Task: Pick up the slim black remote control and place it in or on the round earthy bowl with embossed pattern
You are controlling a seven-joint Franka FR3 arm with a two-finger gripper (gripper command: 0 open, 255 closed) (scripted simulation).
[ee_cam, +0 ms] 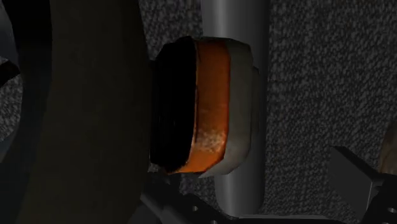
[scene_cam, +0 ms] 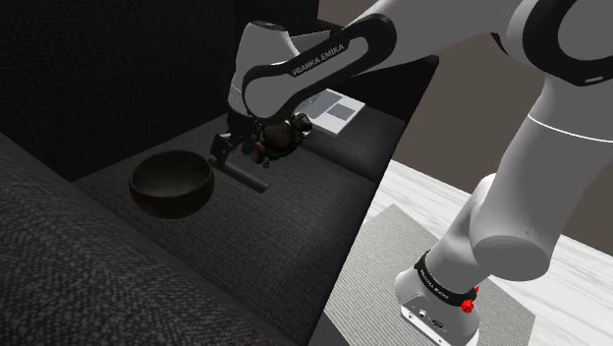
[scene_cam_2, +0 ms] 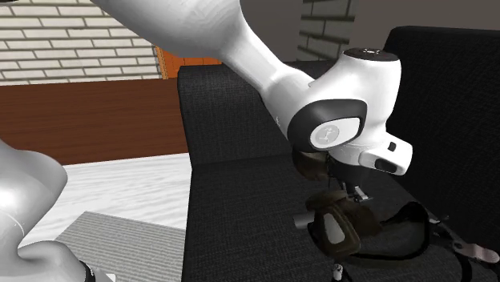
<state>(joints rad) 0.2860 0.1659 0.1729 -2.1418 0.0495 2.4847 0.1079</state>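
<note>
One slim remote (scene_cam: 257, 183) just under pincer (scene_cam: 246, 162) w/ dark bowl (scene_cam: 172, 185) beside; I can't tell if it's clamped.

Support: dark woven sofa seat (scene_cam: 246, 236). On it, toward the shoulder view's left: round dark bowl (scene_cam: 173, 184), upright. Just beside the bowl: slim dark remote (scene_cam: 246, 178); contact with the cushion cannot be told. Far end of seat: flat white and grey item (scene_cam: 335, 109).

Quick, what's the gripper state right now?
Gripper: cannot be told whether open or closed. It is right at the remote, next to the bowl.
</note>
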